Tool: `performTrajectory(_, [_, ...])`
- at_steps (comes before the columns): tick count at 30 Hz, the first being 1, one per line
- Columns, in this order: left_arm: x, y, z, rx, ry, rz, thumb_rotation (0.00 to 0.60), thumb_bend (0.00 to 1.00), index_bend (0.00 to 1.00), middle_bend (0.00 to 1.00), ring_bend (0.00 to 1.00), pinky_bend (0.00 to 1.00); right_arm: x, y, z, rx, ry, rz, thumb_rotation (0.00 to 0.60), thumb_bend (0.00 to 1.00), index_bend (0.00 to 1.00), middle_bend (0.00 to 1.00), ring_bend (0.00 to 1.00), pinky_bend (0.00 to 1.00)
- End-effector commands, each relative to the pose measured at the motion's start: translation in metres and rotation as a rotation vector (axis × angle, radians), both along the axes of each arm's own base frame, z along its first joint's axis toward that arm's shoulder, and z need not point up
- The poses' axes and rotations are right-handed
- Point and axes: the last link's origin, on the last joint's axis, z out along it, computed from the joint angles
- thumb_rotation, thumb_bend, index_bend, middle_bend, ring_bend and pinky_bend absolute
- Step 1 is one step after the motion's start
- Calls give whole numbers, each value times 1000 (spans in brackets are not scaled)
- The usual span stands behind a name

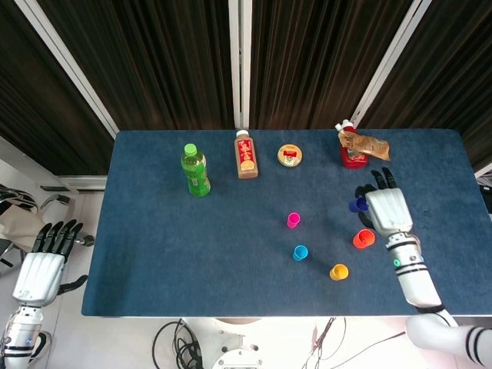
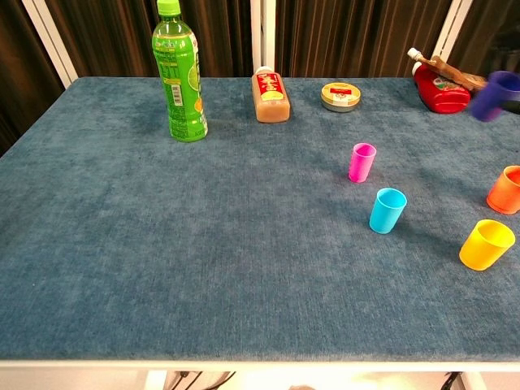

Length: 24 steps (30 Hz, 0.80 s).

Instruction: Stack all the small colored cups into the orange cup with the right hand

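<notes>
My right hand (image 1: 387, 207) holds a purple cup (image 1: 358, 205) at its left side, lifted off the table. In the chest view the purple cup (image 2: 492, 96) hangs blurred at the right edge, and the hand itself is almost out of frame. The orange cup (image 1: 363, 238) stands upright just below the held cup, partly cut off in the chest view (image 2: 507, 188). A yellow cup (image 1: 339, 271), a cyan cup (image 1: 300, 252) and a pink cup (image 1: 294, 220) stand apart on the blue table (image 1: 192, 246). My left hand (image 1: 42, 265) hangs off the table's left side with its fingers spread, holding nothing.
Along the far edge are a green bottle (image 1: 195, 171), a brown bottle (image 1: 245, 154), a round tin (image 1: 290, 155) and a red sauce bottle (image 1: 355, 147) with a wrapper on top. Dark curtains hang behind the table.
</notes>
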Motion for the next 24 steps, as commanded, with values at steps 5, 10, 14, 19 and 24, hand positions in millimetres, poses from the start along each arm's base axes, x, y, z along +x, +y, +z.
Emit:
performTrajectory(5, [0, 1, -2, -5, 0, -6, 600, 28, 19, 31, 0, 0, -30, 44, 21, 14, 18, -46, 600, 274, 513, 481, 92, 0])
performTrajectory(10, [0, 1, -2, -4, -1, -7, 600, 28, 19, 31, 0, 0, -41, 50, 15, 21, 39, -58, 600, 274, 514, 481, 92, 0])
performTrajectory(14, [-2, -1, -1, -4, -3, -5, 600, 29, 19, 31, 0, 0, -44, 47, 8, 20, 27, -62, 600, 275, 514, 481, 92, 0])
performTrajectory(19, [-3, -2, 0, 1, -5, -1, 600, 28, 19, 31, 0, 0, -45, 47, -2, 34, 15, -61, 600, 274, 517, 479, 92, 0])
performTrajectory(24, [-3, -2, 0, 0, -6, -1, 600, 29, 19, 31, 0, 0, -43, 47, -8, 47, 16, -57, 600, 275, 518, 478, 92, 0])
